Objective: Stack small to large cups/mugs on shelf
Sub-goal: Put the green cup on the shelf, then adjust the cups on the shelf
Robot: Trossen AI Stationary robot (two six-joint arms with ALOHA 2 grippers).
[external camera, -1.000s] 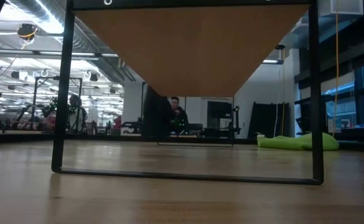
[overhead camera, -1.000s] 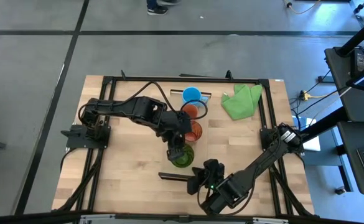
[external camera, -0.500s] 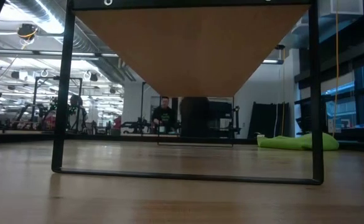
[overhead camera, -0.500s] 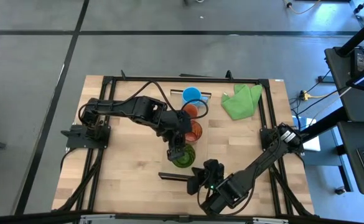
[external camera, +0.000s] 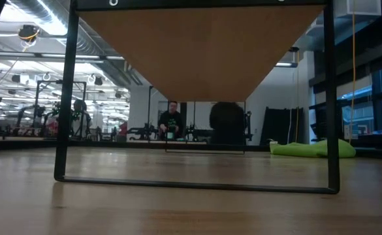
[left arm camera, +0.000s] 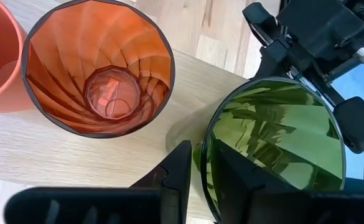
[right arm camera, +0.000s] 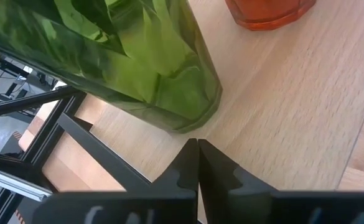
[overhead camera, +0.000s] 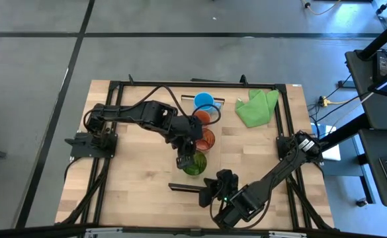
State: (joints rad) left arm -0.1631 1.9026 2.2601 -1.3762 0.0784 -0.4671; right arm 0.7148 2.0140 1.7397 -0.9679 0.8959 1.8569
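The table (overhead camera: 133, 165) is a pale wooden top framed by dark metal rails, standing on a grey concrete floor (overhead camera: 34, 53) crossed by dark lines. Along the middle of it lies the shelf (overhead camera: 214, 125), a light plank on which four cups stand in a row. The blue mug (overhead camera: 204, 101) is at the far end, then the small red cup (overhead camera: 202, 117), the red tumbler (overhead camera: 206, 138), and the green tumbler (overhead camera: 194, 163) nearest the front. A bright green cloth (overhead camera: 257, 107) lies crumpled beside them, toward the right edge of the table.

The left gripper (overhead camera: 186, 158) reaches in from the left side and is part open around the green tumbler's rim: in its wrist view one finger (left arm camera: 178, 180) sits outside the wall and the other inside the tumbler (left arm camera: 272, 149), with the red tumbler (left arm camera: 98, 65) just beside it on the wood. The right gripper (overhead camera: 210, 190) waits near the front edge, its fingers (right arm camera: 185, 171) pressed together on nothing, pointing at the green tumbler's base (right arm camera: 138, 68).

From table height, the shelf's underside (external camera: 200, 49) and a dark bracket frame (external camera: 63, 98) fill the view. Beyond is a large hall with ceiling lights, equipment and a person (external camera: 172, 121) far off.
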